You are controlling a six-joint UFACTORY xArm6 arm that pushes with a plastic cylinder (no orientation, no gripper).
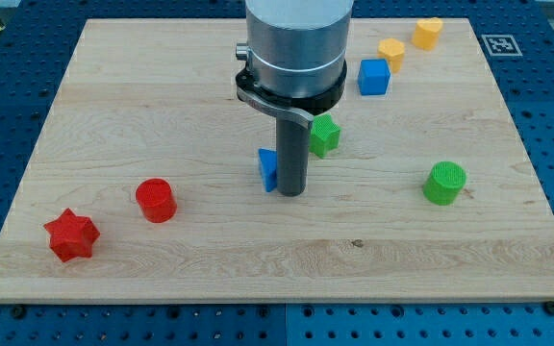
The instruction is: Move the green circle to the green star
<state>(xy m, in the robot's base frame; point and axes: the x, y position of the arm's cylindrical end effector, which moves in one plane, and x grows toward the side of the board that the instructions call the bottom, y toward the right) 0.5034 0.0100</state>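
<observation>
The green circle [444,183] stands at the view's right on the wooden board [162,96]. The green star [324,134] sits near the board's middle, partly hidden behind the rod. My tip [291,194] rests on the board just below and left of the green star, well to the left of the green circle. A blue block [267,168] touches the rod's left side and is partly hidden by it.
A red circle [156,201] and a red star [71,235] lie at the lower left. A blue cube [374,77], an orange block [390,52] and a yellow block [428,33] line up at the upper right.
</observation>
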